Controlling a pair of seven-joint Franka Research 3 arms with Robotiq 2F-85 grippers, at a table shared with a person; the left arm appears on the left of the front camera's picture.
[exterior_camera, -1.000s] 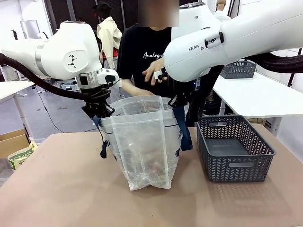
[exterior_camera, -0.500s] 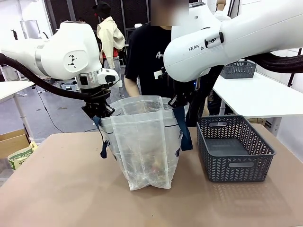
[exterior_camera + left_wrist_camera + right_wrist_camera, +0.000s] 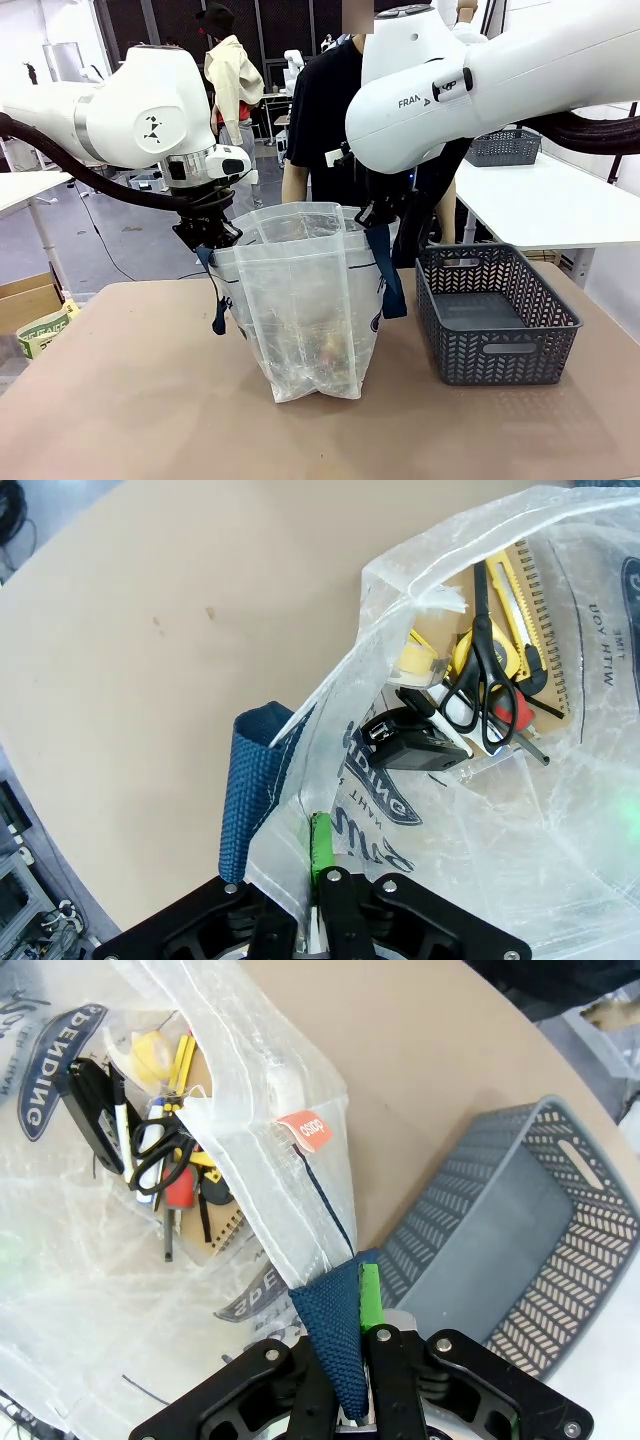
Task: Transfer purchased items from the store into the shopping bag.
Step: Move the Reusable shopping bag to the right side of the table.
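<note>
you see the table (image 3: 130, 400) across the lower frame; the shopping bag (image 3: 300, 300) stands open at its centre; the store (image 3: 495, 315) sits lower right, just beside; your left gripper (image 3: 207, 235) is clamped tight on the bag's rim, your right gripper (image 3: 375, 215) on its navy handle (image 3: 335, 1330); scissors (image 3: 485, 680) lie inside the bag

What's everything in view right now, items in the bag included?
shopping bag: one, translucent white with navy handles, table centre
basket: one, dark grey, right of the bag, empty
scissors: one pair, black, inside the bag
utility knife: one, yellow, inside the bag
notebook: one, brown spiral-bound, under the scissors
table: one, tan
person: one, black top, far side
left hand: one, black, shut on the bag's rim
right hand: one, black, shut on the bag's navy handle
</note>
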